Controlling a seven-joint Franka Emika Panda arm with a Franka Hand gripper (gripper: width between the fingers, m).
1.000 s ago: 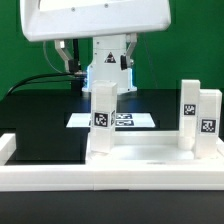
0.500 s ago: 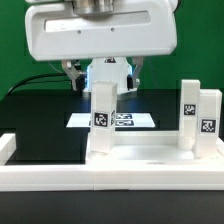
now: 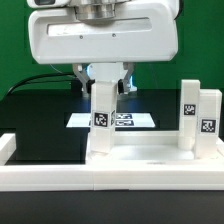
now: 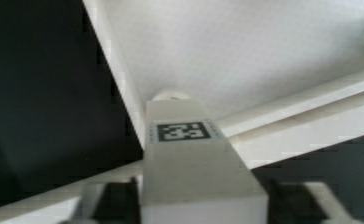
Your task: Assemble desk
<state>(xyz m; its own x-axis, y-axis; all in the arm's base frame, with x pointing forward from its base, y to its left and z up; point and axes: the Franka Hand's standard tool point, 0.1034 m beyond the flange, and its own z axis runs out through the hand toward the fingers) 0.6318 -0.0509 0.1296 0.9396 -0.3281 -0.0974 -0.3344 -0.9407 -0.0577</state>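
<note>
leg post (image 3: 103, 112) | upright on tabletop panel (image 3: 150, 160) | between claw (image 4: 198, 196) fingers

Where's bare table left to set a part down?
Black table at the exterior view's left, between the marker board and white barrier wall. Crowded at the right: white square leg posts. The gripper holds one post.

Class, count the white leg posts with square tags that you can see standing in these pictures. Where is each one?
3. One leg post stands near the middle, under the gripper; two more stand side by side at the exterior view's right. A fourth may be hidden.
</note>
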